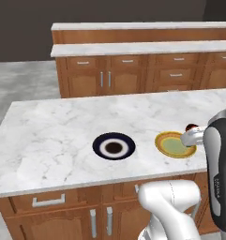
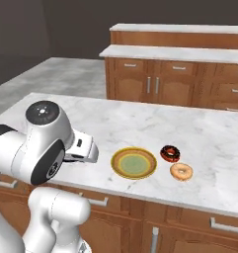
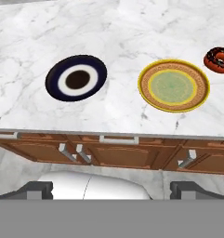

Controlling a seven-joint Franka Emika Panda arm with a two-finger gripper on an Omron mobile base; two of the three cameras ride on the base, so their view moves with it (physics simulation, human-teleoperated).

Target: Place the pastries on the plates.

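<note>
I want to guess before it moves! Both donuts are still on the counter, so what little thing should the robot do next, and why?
Probably swing the open gripper toward the chocolate doughnut. It and the glazed doughnut both lie on the marble beside the yellow plate, both plates are bare, and the hand holds nothing.

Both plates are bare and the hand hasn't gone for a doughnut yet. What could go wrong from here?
1. The chocolate doughnut and the glazed doughnut lie almost touching, so the open gripper may nudge one while closing on the other.
2. Both sit beside the yellow plate; the navy plate lies beyond it, so one carry must pass over the yellow plate, where a slip might land it.
</note>
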